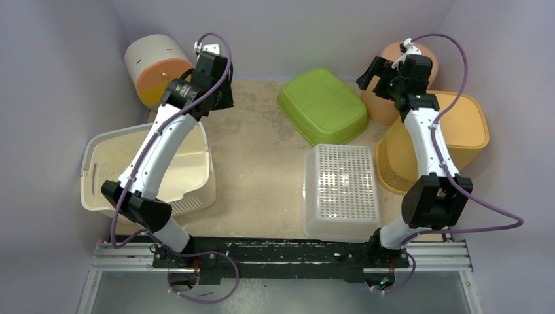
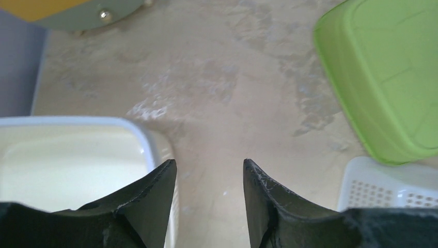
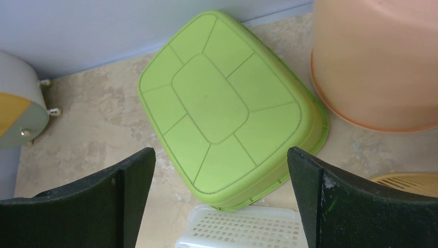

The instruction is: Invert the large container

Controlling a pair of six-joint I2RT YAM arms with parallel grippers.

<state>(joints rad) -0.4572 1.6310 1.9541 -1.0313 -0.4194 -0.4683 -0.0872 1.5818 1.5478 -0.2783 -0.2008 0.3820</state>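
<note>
Large container (image 1: 98,171): cream, left of frame, upright — left arm (image 1: 154,154) crosses over it.
Left tool (image 2: 209,165): parted, empty, at its rim — seen in the wrist view.
Right tool (image 3: 222,152): wide apart, empty, above green tub (image 3: 217,103).

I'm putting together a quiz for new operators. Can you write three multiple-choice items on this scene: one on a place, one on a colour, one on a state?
1. Where in the top view is the cream basket?
A. At the left
B. In the middle
C. At the far right

2. What colour is the upturned basin at the back?
A. Red
B. Green
C. Blue

3. How is the right gripper?
A. Shut on the basin
B. Shut on nothing
C. Open, holding nothing

Answers:
1 A: the basket sits at the left edge of the top view.
2 B: the basin is bright green in every view.
3 C: the wrist view shows the fingers wide apart with nothing between them.
</note>
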